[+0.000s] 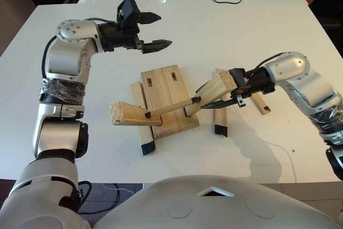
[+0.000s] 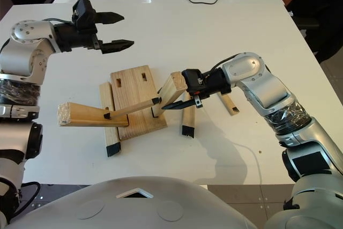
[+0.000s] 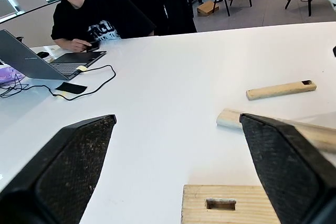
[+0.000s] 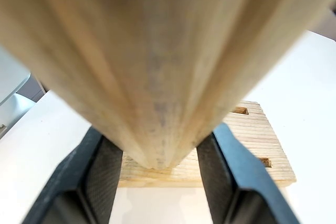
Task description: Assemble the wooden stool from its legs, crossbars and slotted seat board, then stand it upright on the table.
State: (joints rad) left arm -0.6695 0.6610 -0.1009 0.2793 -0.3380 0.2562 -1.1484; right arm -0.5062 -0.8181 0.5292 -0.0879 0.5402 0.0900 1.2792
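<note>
With one leg (image 1: 215, 83) clamped in the right gripper (image 1: 218, 97) and the left gripper (image 1: 156, 30) spread wide, the crossbar (image 1: 171, 108) joint could be levered loose

White table (image 1: 241, 30), perhaps office chairs (image 3: 163, 3) behind

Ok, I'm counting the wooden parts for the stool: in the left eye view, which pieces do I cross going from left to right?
Going right: rough-ended leg → slotted seat board → raised leg → loose crossbar. Overlapping pieces are left out.
</note>
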